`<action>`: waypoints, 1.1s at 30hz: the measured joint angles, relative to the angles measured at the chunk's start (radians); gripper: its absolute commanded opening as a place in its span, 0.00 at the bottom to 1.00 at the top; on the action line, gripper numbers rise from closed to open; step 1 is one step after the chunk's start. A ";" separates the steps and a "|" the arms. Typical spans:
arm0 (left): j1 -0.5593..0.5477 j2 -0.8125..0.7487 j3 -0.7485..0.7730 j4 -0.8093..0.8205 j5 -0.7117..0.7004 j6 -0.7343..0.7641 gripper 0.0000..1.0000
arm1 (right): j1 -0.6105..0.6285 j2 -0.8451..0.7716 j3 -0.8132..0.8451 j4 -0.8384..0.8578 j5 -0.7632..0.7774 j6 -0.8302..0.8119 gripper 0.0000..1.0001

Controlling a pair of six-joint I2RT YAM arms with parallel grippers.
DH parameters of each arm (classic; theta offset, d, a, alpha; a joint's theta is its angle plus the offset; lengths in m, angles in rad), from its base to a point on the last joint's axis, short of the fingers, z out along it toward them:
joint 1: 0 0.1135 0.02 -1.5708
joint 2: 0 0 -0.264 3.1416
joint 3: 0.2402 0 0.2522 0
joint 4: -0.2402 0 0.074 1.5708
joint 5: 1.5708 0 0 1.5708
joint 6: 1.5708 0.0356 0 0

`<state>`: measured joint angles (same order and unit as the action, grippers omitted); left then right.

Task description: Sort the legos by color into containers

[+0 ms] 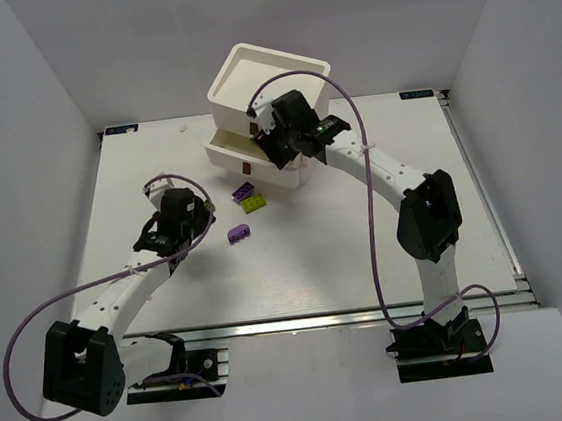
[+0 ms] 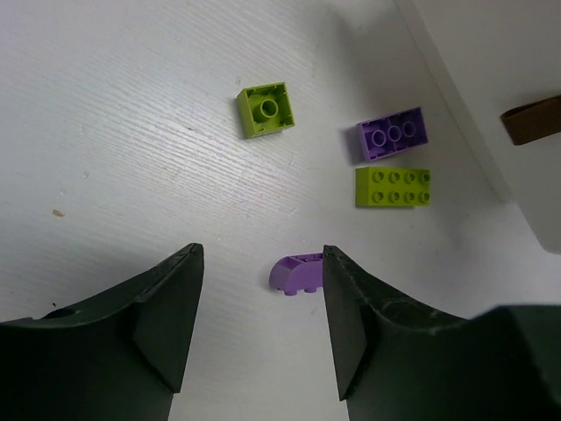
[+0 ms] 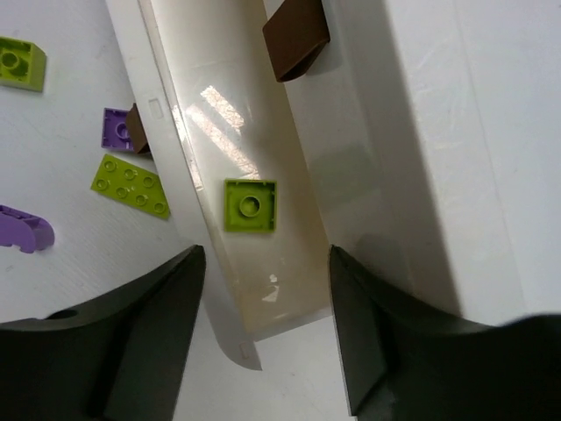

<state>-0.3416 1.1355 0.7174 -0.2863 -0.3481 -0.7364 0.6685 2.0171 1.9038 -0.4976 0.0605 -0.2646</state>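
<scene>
White walls close in a white table (image 1: pixel 367 262), and the chest (image 1: pixel 267 76) stands at its far edge, about midway along. My right gripper (image 3: pixel 263 263) hangs over the pulled-out drawer (image 3: pixel 219 105), jaws spread wide with nothing between them. A lime brick (image 3: pixel 250 205) lies flat on the drawer floor below, so I judge this drop finished. To do the rest well I should rise straight up, clear of the drawer's front wall and the brown pull (image 3: pixel 296 35). My left gripper (image 2: pixel 260 263) is also wide and empty, above the curved purple brick (image 2: pixel 298 272) near the table's middle. That brick sits closer to my right finger, so I'd centre before descending. Only the right wrist view shows the brick inside the drawer; from above my arm hides it. Only the wrist views clearly show the square lime brick (image 2: pixel 266 110) beside the flat purple brick (image 2: pixel 393 133) and long lime brick (image 2: pixel 393 187).
</scene>
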 measured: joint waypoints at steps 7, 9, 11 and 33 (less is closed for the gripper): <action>0.027 0.210 0.072 0.028 0.030 -0.010 0.27 | -0.008 -0.021 -0.003 -0.013 -0.126 0.001 0.26; 0.045 0.293 0.122 0.029 0.047 -0.008 0.29 | -0.013 -0.063 -0.033 -0.006 -0.189 -0.007 0.35; 0.061 0.385 0.183 0.034 0.062 -0.005 0.48 | -0.015 -0.150 -0.118 0.018 -0.251 -0.014 0.51; 0.117 0.750 0.535 -0.085 0.128 0.058 0.50 | -0.073 -0.424 -0.395 0.166 -0.393 -0.048 0.72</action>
<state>-0.2241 1.8854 1.2522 -0.3710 -0.2203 -0.6785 0.5957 1.5932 1.5089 -0.3313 -0.3325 -0.3126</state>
